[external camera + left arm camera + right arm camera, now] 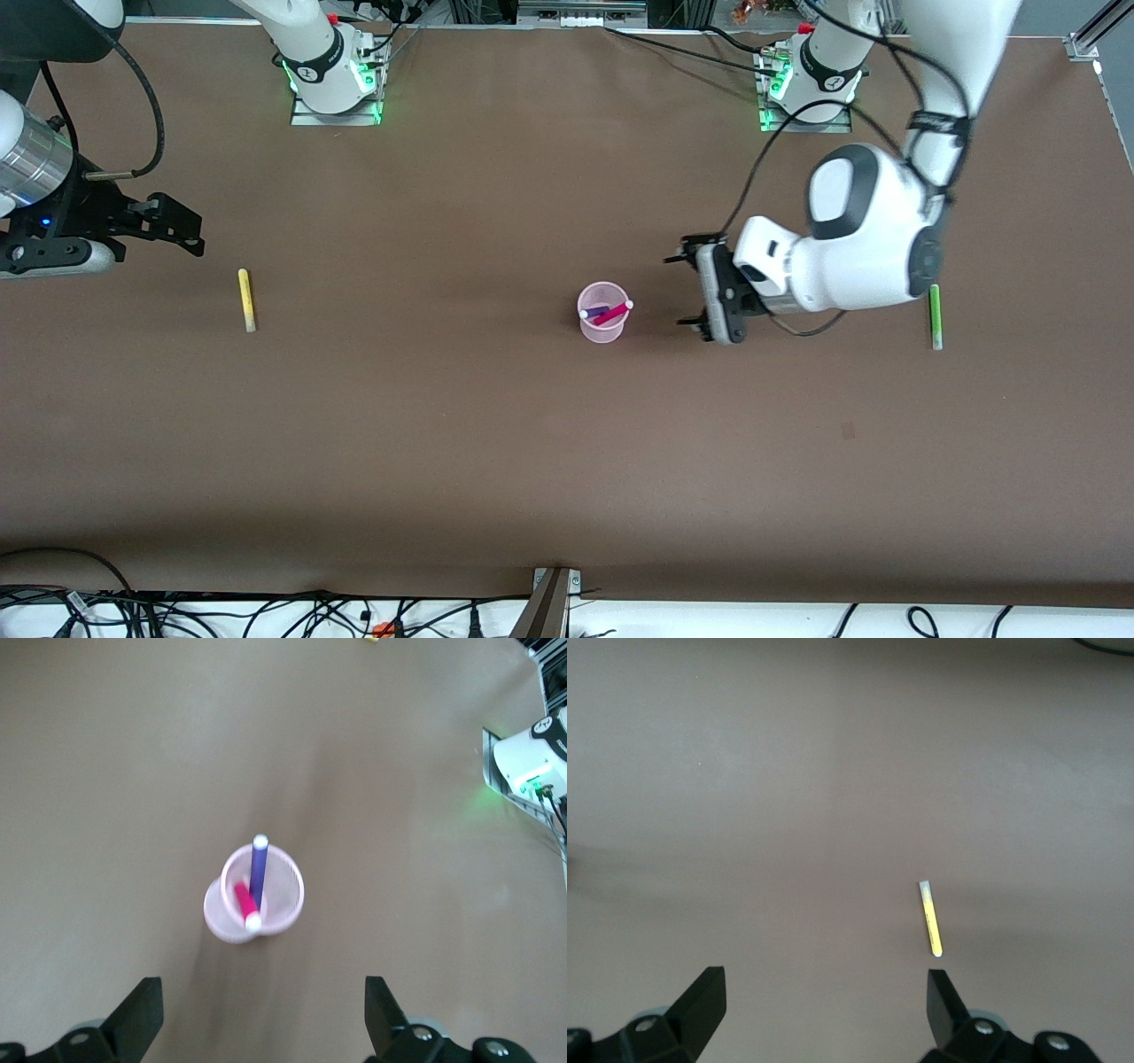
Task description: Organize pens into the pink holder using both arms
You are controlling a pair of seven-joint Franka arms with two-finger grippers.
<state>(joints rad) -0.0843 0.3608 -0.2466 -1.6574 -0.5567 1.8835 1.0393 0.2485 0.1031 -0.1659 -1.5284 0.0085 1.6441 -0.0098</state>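
The pink holder (602, 331) stands mid-table with the magenta pen (613, 314) and the dark purple pen (594, 312) leaning in it. My left gripper (684, 291) hangs open and empty just beside the holder, toward the left arm's end. The left wrist view shows the holder (285, 904), the purple pen (258, 870) and the magenta pen (243, 901) ahead of the open left gripper (263, 1020). The yellow pen (246, 299) lies flat toward the right arm's end. My right gripper (182, 229) is open above the table near it, and in the right wrist view (824, 1010) the yellow pen (930, 920) lies ahead. The green pen (935, 316) lies flat toward the left arm's end.
The brown table (496, 443) carries only the holder and pens. The arm bases (332, 75) (811, 75) stand at the table edge farthest from the front camera. Cables (266, 616) lie along the near edge.
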